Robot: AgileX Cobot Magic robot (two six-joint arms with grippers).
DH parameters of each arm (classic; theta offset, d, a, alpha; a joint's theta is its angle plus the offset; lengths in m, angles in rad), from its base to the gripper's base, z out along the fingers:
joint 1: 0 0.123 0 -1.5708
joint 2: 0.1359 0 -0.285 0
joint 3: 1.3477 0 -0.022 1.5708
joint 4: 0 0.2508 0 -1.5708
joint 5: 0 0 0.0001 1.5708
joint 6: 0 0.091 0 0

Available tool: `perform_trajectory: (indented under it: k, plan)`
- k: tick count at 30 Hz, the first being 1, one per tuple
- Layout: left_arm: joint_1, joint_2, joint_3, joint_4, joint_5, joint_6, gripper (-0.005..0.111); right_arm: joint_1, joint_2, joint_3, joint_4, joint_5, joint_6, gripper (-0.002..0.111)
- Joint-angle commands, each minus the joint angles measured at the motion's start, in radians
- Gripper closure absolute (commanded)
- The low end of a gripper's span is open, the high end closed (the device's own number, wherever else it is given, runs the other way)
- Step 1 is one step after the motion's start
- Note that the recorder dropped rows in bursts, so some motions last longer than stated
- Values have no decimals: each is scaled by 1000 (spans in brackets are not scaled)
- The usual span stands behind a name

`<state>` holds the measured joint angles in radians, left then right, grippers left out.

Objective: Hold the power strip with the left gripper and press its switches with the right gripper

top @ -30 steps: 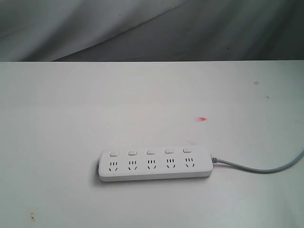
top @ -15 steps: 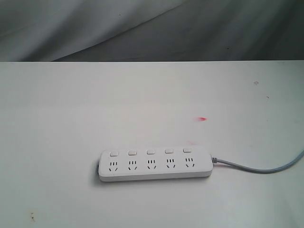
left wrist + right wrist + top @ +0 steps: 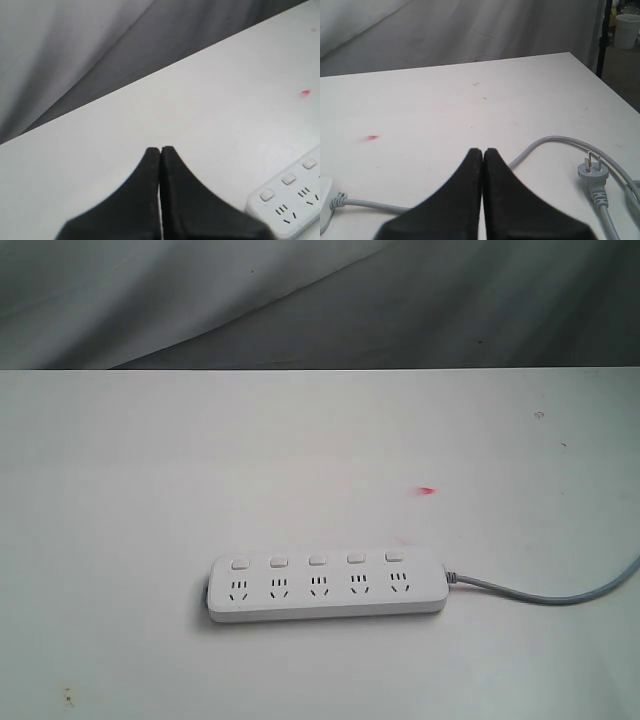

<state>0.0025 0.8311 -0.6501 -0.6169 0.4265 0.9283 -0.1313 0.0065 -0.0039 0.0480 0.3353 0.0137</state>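
The white power strip [image 3: 327, 585] lies flat near the table's front, its row of small switches [image 3: 316, 560] along the far side above the outlets. Its grey cord [image 3: 545, 595] runs off to the right. Neither arm shows in the exterior view. In the left wrist view my left gripper [image 3: 160, 150] is shut and empty, with one end of the power strip [image 3: 290, 200] off to its side. In the right wrist view my right gripper [image 3: 483, 151] is shut and empty above the table, the cord [image 3: 550, 142] looping beyond it to a grey plug [image 3: 592, 172].
The white table [image 3: 200, 470] carries a small red mark [image 3: 427, 490] beyond the strip. A grey cloth backdrop [image 3: 300, 300] hangs behind the far edge. The table's corner [image 3: 570, 54] and a white bucket [image 3: 627, 30] on the floor show in the right wrist view.
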Motion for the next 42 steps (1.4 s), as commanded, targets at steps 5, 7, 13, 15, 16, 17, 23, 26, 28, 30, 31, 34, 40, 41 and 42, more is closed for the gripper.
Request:
perform_trajectory:
  k: [5, 7, 13, 15, 16, 17, 23, 26, 28, 30, 31, 34, 40, 41, 42]
  plan:
    - [73, 138, -8, -297, -1, 393, 107, -8, -7, 4, -3, 0, -2, 108]
    - [157, 176, -8, -367, 26, 462, 107, -8, -7, 4, -3, 0, -2, 108]
    - [399, 268, -8, -614, 336, 893, 107, -8, -7, 4, -3, 0, -2, 108]
    - [463, 307, -8, -686, 453, 1022, 107, -8, -7, 4, -3, 0, -2, 108]
    - [492, 328, -8, -715, 502, 1074, 107, -8, -7, 4, -3, 0, -2, 108]
    - [515, 352, -8, -739, 547, 1122, 107, -8, -7, 4, -3, 0, -2, 108]
    - [557, 501, -21, -731, 659, 1165, 107, -8, -7, 4, -3, 0, -2, 108]
    - [539, 568, -33, -677, 726, 1165, 107, -8, -7, 4, -3, 0, -2, 108]
    - [515, 594, -40, -662, 738, 1165, 107, -8, -7, 4, -3, 0, -2, 108]
    - [494, 609, -39, -647, 740, 1165, 107, -8, -7, 4, -3, 0, -2, 108]
    - [488, 611, -39, -643, 744, 1165, 107, -8, -7, 4, -3, 0, -2, 108]
    - [486, 611, -39, -638, 783, 1165, 107, -8, -7, 4, -3, 0, -2, 108]
    - [486, 614, -39, -637, 781, 1165, 107, -8, -7, 4, -3, 0, -2, 108]
    - [486, 614, -39, -637, 781, 1165, 107, -8, -7, 4, -3, 0, -2, 108]
    - [486, 614, -39, -637, 781, 1165, 107, -8, -7, 4, -3, 0, -2, 108]
